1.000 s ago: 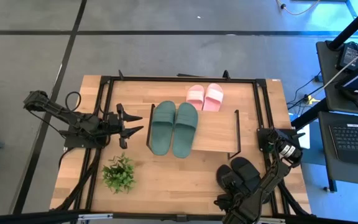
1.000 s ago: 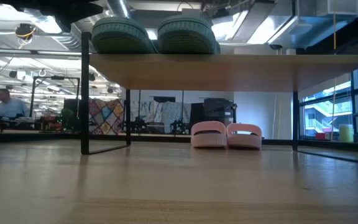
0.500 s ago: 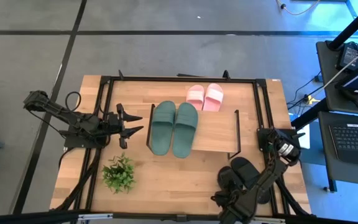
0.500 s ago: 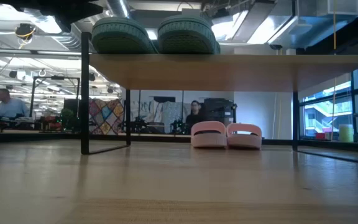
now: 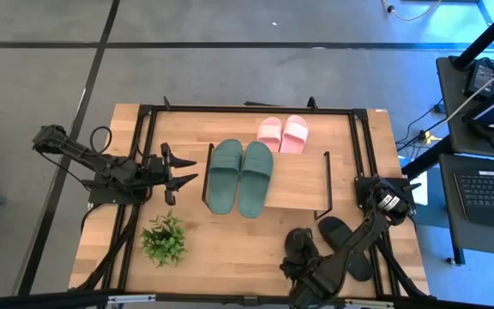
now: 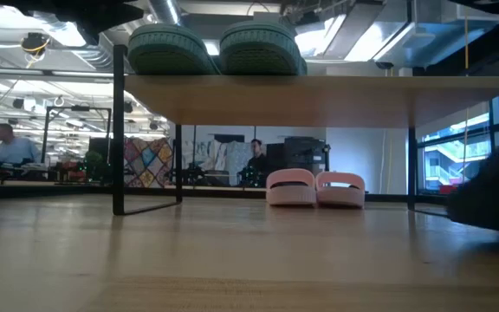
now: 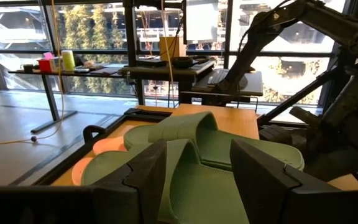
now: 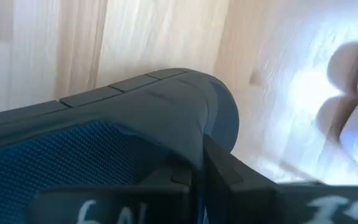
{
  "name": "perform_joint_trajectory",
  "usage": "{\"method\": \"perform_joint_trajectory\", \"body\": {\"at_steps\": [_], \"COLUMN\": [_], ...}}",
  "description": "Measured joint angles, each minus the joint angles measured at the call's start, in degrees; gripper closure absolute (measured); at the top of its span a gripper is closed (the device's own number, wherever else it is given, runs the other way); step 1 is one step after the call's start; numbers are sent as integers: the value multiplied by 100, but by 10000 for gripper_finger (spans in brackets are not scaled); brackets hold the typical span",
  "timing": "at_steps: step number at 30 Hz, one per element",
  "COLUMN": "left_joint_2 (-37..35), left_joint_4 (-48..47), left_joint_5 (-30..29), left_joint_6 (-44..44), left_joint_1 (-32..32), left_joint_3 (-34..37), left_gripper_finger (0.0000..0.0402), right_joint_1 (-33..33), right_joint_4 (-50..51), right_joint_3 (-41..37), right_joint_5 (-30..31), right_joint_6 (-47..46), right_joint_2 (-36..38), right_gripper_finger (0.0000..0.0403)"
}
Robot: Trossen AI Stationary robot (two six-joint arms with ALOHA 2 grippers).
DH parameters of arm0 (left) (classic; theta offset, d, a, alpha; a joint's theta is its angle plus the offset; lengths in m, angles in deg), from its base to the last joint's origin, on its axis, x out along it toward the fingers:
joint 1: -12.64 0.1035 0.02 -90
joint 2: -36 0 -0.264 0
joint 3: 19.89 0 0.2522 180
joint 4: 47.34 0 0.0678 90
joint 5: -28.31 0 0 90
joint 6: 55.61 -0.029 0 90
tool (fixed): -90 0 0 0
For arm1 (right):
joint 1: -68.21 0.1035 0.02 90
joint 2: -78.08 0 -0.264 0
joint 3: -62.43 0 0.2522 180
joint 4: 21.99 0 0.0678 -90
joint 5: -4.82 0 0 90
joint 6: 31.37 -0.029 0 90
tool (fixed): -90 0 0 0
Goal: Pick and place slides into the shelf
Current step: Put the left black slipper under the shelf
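Two green slides (image 5: 240,176) lie side by side on the top board of the shelf (image 5: 303,184). The pink slides (image 5: 281,133) rest on the table by the shelf's far edge, seen under the board in the low view (image 6: 314,188). My left gripper (image 5: 190,169) stands open left of the shelf, level with the green slides (image 7: 197,140). My right gripper (image 5: 303,254) is shut on one black slide (image 5: 300,244) near the table's front edge. The other black slide (image 5: 346,245) lies flat on the table to its right. My right gripper is shut on the black slide at a dark edge (image 8: 194,158) beside its textured surface (image 8: 86,162). The gripper itself covers the exact spot. The fingers come from the table's near side. A ridged rounded end (image 8: 166,84) of the slide juts out ahead of the fingers over the tabletop.
A small green potted plant (image 5: 163,239) stands near the front left of the table. The shelf's black legs (image 6: 119,130) stand on the table. A black frame runs round the table's edges. People sit and stand in the room behind.
My right gripper has shut on one black slide and gone toward the table's left edge with it. That slide has come away from its mate, which stays lying on the table. A dark shape has come in at the right of the low view.
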Motion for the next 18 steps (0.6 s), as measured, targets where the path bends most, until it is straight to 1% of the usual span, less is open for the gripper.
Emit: {"method": "perform_joint_trajectory", "body": {"at_steps": [2, 4, 6, 10, 14, 18], "left_joint_2": [0, 0, 1, 2, 2, 1], "left_joint_4": [-2, 0, 0, -2, -2, -2], "left_joint_5": [0, 0, 0, 0, 0, -1], "left_joint_6": [-2, -42, -44, -46, -48, -48], "left_joint_1": [0, 0, 0, 0, 0, 0], "left_joint_3": [0, 0, 0, 0, 0, 0], "left_gripper_finger": [231, 231, 231, 231, 231, 231], "right_joint_1": [-44, -81, -130, -356, -695, -1076], "right_joint_4": [-1, -84, -219, -419, -517, -517], "right_joint_3": [-2, -28, -116, -205, -201, -201], "right_joint_5": [291, 724, 922, 877, 1108, 1090], "right_joint_6": [-2, 2, 105, 348, 728, 739], "right_joint_2": [0, 1, 2, 2, 2, 2], "right_gripper_finger": [388, 388, 388, 388, 388, 388]}}
